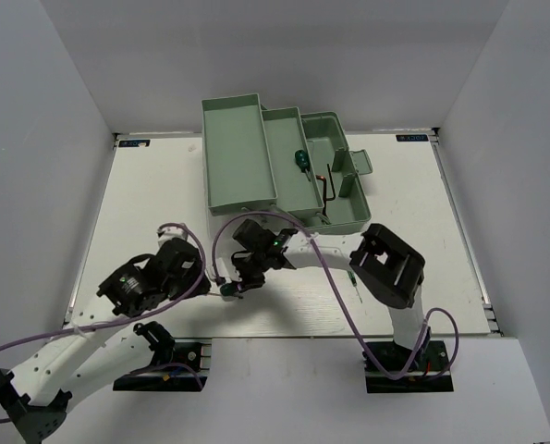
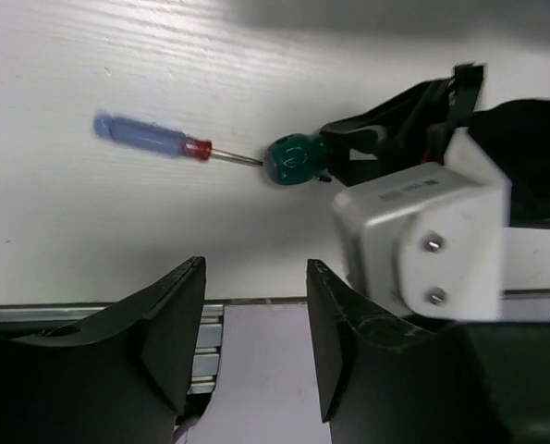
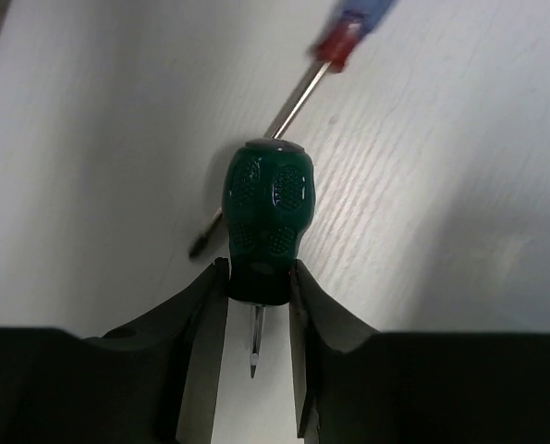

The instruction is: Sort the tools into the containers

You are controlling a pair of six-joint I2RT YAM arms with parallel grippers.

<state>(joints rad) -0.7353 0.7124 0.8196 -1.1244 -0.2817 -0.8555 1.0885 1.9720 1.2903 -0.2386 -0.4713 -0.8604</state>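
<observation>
Table (image 1: 164, 185): white wood-grain surface.
Right gripper (image 3: 256, 282): clamped on stubby green screwdriver (image 3: 267, 208).
Blue/red screwdriver (image 2: 150, 137): lying just beyond the clamped handle.
Left gripper (image 2: 253, 277): fingers apart, empty.
Toolbox (image 1: 240, 153): well beyond both grippers.

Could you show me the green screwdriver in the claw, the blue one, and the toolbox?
green screwdriver (image 3: 268, 208), right wrist view, on its handle.
blue screwdriver (image 2: 140, 134), left wrist view, on its blue handle.
toolbox (image 1: 238, 153), top view, on its bare left tray.

Tight room at the right gripper (image 3: 256, 282)
The blue screwdriver (image 2: 152, 138) lies just beside the clamped green-handled screwdriver (image 3: 267, 208); the toolbox (image 1: 236, 153) walls off the far side.
</observation>
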